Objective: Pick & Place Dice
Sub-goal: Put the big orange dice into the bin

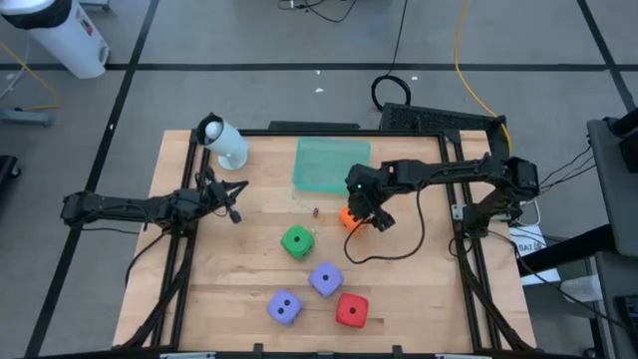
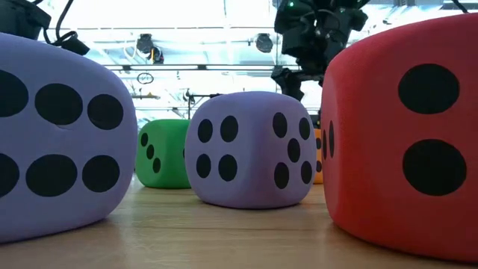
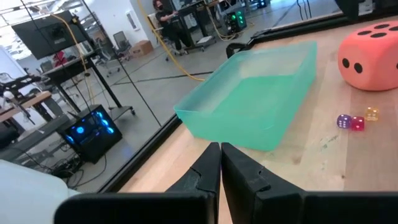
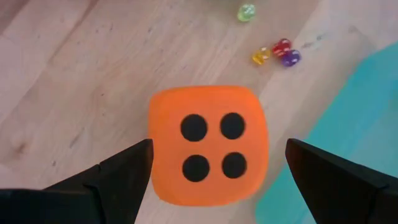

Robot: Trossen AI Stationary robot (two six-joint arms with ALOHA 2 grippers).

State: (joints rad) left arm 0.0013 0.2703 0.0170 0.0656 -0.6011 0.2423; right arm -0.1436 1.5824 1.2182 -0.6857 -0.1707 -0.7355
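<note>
While the left pincer (image 1: 235, 202) waits clenched and empty near the bench's left edge, just beside a white cylinder (image 1: 223, 141), the dice lie further right across the wooden bench (image 1: 239, 279). Nearest the front left sits one purple-blue die (image 1: 285, 308), with the second purple-blue die (image 1: 325, 279) just behind and right of it; from table height the latter shows a four-pip face and a five-pip face. The green die (image 1: 296, 241) rests near the bench's middle, well apart from either pincer. Behind it lies the flat translucent green tray (image 1: 333, 165), empty, and a few tiny translucent dice (image 3: 356, 119) are scattered on the wood between tray and cubes. The red die (image 1: 351, 310) sits at the front, right of the purple-blue pair. Behind the red die, the orange die (image 4: 208, 144) lies on the bench just beside the tray's front right corner, directly under the right pincer (image 4: 216, 163). That pincer is spread wide, one dark finger on each side of the cube, both apart from its sides, gripping nothing. The orange cube looks soft with rounded edges, its upper face showing four dark pips.
</note>
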